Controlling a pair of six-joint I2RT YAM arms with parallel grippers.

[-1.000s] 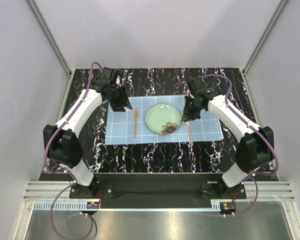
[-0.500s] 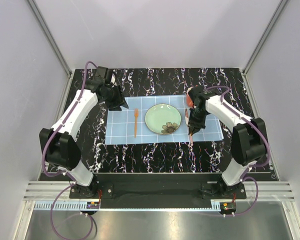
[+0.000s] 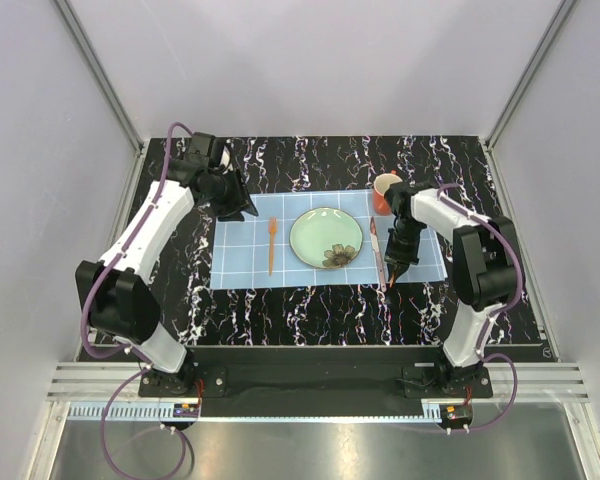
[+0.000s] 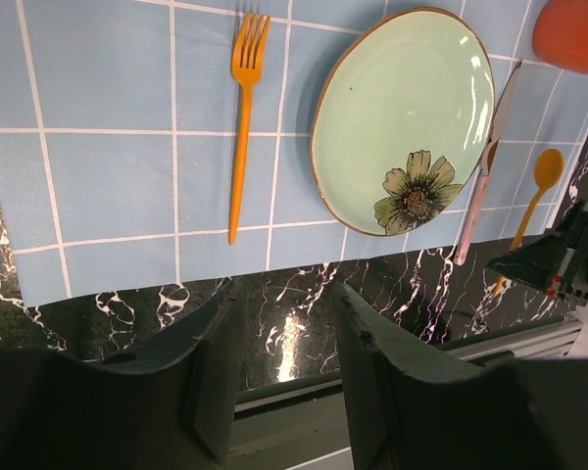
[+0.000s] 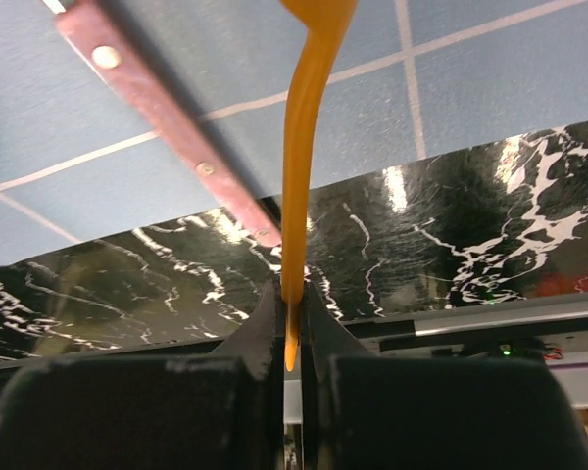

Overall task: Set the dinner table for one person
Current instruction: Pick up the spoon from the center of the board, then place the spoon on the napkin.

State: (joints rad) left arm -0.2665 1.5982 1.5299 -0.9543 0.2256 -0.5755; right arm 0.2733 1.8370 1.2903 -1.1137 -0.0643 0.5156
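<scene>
The black marble dinner table point(image 3: 310, 310) carries a light blue gridded placemat point(image 3: 240, 262). On the mat lie a green flowered plate point(image 3: 325, 238), an orange fork point(image 3: 272, 243) to its left and a knife point(image 3: 378, 255) to its right. My right gripper point(image 3: 398, 264) is shut on the handle of an orange spoon point(image 5: 304, 147), just right of the knife point(image 5: 167, 108), at the mat's near edge. The spoon also shows in the left wrist view point(image 4: 531, 196). My left gripper point(image 3: 236, 205) is open and empty above the mat's far left corner.
An orange cup point(image 3: 386, 190) stands at the mat's far right corner, close behind my right arm. White walls and metal posts enclose the table on three sides. The table's near edge and a metal rail show in the left wrist view point(image 4: 274, 392).
My right gripper has moved from beside the plate toward the mat's near edge with the spoon, uncovering the cup. My left gripper has drawn back slightly to the far left.
</scene>
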